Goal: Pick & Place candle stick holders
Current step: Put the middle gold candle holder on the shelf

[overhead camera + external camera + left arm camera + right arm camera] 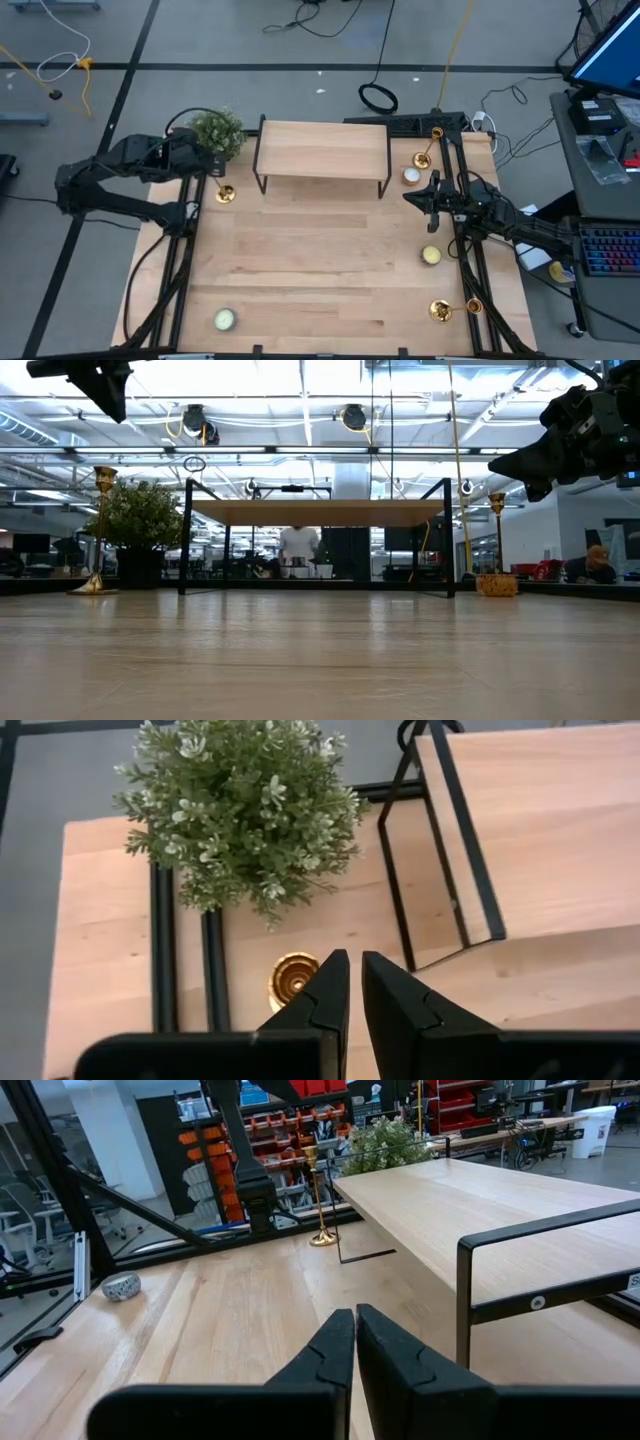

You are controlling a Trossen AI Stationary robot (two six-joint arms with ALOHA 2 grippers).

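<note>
Three gold candle stick holders stand on their round bases on the wooden table. One point(224, 193) is at the far left beside the green plant and also shows in the low view point(99, 530), the left wrist view point(293, 977) and the right wrist view point(321, 1200). One point(425, 152) is at the far right point(497, 540). One point(441, 311) is at the near right corner. My left gripper point(210, 166) hangs shut above the left holder point(355, 982) and touches nothing. My right gripper point(408, 197) is shut and empty in the air at the right, pointing toward the table's left point(355, 1330).
A low wooden shelf on black metal legs point(322, 150) stands at the far middle. A green plant point(216, 130) stands at the far left. Short round candles lie at the right point(411, 175), point(431, 255) and at the near left point(224, 319). The table's middle is bare wood.
</note>
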